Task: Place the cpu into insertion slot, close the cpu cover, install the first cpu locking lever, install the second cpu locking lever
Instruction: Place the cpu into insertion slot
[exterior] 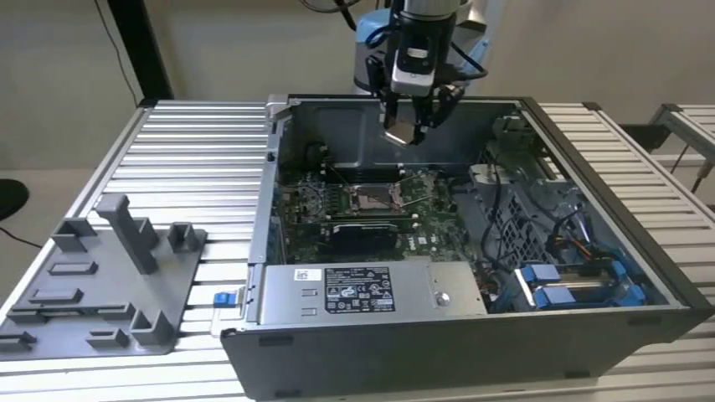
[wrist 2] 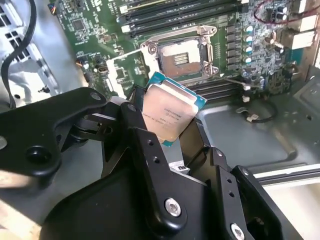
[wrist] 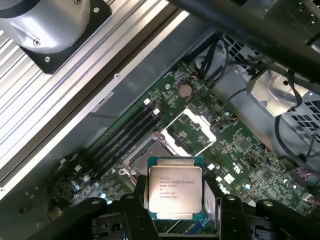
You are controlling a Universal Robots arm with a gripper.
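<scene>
Hanging over the open computer case on the table, the claw pinches the cpu between its two black fingers, which press on opposite edges. The cpu is in the air with its silvery top showing in both wrist views, well apart from the insertion slot on the green board. The cpu cover is flipped open beside the slot.

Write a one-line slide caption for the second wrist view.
The tool holds the cpu, tilted, in the air near the empty insertion slot.
</scene>
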